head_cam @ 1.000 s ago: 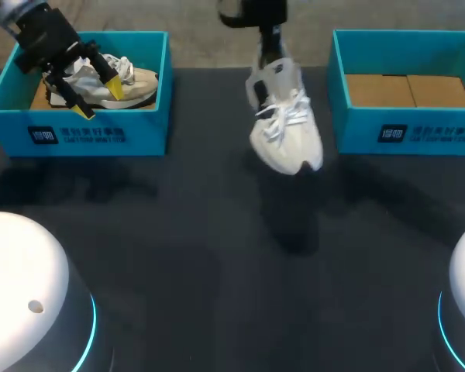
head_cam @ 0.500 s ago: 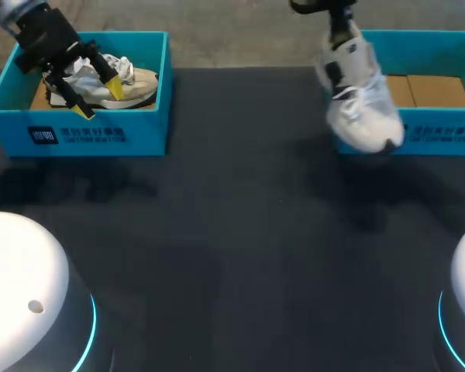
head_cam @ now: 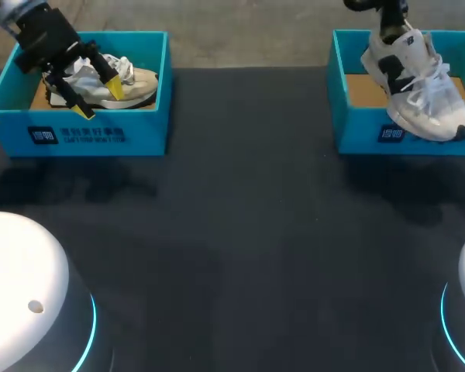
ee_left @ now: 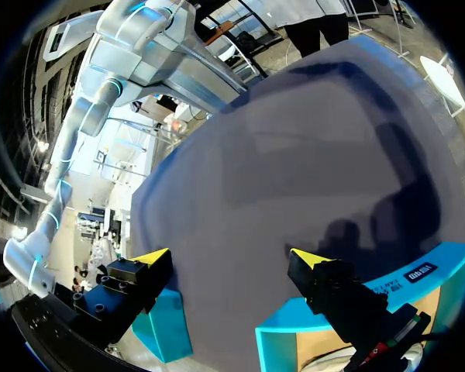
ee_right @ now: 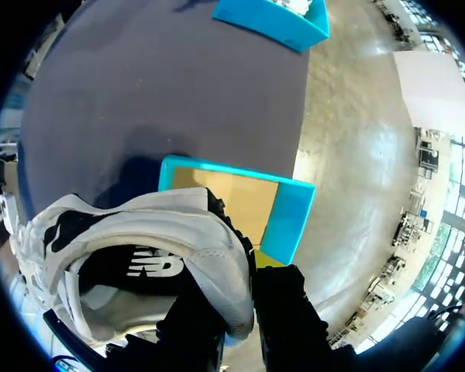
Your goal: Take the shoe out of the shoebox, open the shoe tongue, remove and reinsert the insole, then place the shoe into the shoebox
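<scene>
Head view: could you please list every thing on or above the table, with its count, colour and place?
left shoebox: 1, teal, far left of table
right shoebox: 1, teal, brown floor, far right
beige shoe: 1, beige and white, inside left shoebox
white shoe: 1, white with black marks, hanging toe-down over right shoebox
table: 1, dark grey
left gripper: black, yellow tips, open, at beige shoe
right gripper: black, shut on white shoe's heel

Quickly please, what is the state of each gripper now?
Left gripper: open, holding nothing.
Right gripper: closed on the white shoe.
</scene>
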Motion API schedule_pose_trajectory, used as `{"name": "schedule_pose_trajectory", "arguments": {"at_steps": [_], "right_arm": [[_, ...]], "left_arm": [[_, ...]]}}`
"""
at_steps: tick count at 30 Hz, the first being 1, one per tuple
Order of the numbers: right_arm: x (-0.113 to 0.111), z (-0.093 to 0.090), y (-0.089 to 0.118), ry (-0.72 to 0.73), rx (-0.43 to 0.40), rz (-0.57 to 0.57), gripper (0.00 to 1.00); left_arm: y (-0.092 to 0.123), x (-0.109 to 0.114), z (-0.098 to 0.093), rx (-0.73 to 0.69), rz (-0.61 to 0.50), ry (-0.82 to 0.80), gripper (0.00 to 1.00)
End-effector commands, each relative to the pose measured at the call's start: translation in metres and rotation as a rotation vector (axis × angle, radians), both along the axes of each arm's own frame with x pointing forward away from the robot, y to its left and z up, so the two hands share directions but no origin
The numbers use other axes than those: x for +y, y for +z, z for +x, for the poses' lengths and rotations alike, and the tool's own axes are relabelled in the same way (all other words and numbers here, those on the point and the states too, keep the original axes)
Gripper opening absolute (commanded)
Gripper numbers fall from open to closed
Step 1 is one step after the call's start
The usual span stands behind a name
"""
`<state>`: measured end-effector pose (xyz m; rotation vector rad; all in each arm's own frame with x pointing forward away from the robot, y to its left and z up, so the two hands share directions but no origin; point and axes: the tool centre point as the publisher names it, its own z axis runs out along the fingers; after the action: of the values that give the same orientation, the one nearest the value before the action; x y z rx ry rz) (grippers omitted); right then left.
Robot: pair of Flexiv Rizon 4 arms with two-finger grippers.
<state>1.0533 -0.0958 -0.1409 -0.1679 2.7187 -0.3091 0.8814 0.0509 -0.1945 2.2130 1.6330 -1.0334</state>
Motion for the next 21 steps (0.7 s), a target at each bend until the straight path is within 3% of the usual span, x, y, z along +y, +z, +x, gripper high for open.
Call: {"name": "schedule_pose_trajectory", "arguments": {"at_steps": [1,15,21], "right_arm": [[-0.001,0.000,0.002,0.002,0.001,0.001,0.00],[-0.001,0.000,0.002,0.002,0.001,0.001,0.00],[-0.036,0.015,0.005,-0.043,-0.018,-0.010,0.00]], "left_arm": [[0.000,0.000,0.000,-0.001,0.002,-0.001,1.00],[0.000,0.000,0.000,-0.001,0.002,-0.001,1.00],[0.000,0.000,0.000,-0.001,0.002,-0.001,1.00]]}}
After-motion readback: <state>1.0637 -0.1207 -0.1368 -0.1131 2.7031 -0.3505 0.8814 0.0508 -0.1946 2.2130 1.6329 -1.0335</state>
